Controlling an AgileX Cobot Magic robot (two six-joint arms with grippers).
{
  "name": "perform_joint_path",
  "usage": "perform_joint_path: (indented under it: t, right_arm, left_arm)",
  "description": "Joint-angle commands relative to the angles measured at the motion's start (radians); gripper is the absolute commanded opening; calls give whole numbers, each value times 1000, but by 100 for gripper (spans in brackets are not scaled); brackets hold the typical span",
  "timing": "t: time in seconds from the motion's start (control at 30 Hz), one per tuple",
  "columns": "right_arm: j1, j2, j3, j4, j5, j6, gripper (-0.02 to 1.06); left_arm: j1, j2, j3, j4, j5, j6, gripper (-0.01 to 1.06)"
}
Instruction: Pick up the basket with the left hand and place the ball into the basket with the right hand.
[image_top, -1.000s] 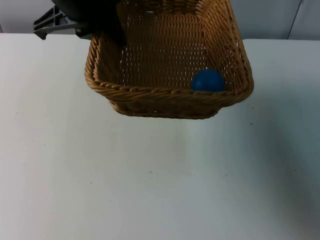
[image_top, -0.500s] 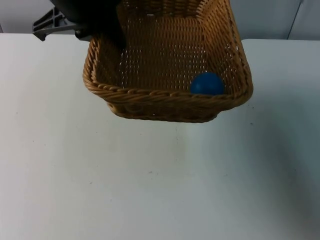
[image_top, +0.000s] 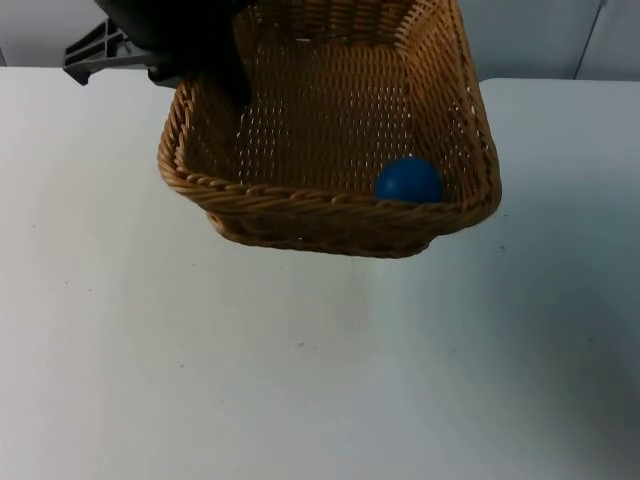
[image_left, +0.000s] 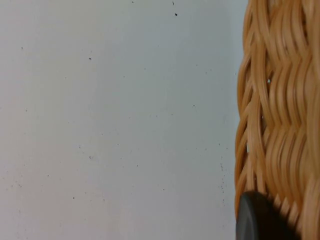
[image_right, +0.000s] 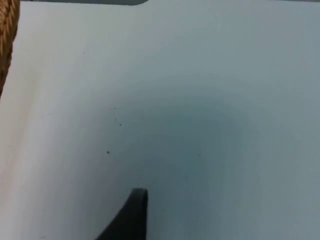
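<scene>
Left gripper clamps tan woven wicker basket at its 10 o'clock rim, lifted | small blue ball inside at 5 o'clock corner, tilt-settled | right gripper waits over white table, grip state: cannot tell

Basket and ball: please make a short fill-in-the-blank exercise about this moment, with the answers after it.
1. The ball is ____ in colour.
2. The ball lies ____ the basket.
3. The left gripper grips the basket by its ____.
4. The table is ____ in colour.

Answers: blue; inside; rim; white
</scene>
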Motion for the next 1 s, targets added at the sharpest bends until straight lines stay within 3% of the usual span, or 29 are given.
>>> perform_joint_path:
  t: [0.0, 0.3, 0.47, 0.63, 0.8, 0.97]
  right_arm:
    - [-4, -47, 23, -42, 5, 29, 105]
    - [49, -60, 26, -46, 10, 32, 105]
    - [51, -60, 26, -71, 10, 41, 105]
    - [51, -58, 26, -71, 8, 41, 105]
    - [51, -55, 26, -71, 8, 41, 105]
    - [51, -39, 28, -71, 6, 41, 105]
  left_arm:
    - [0, -12, -12, -13, -9, -3, 0]
    - [0, -12, -12, 10, -13, -3, 0]
    - [0, -12, -12, 10, -13, 130, 0]
    - [0, -12, -12, 1, -35, 123, 0]
    - [0, 20, -8, -2, -64, 31, 0]
    - [-3, 92, -8, -51, -129, 26, 0]
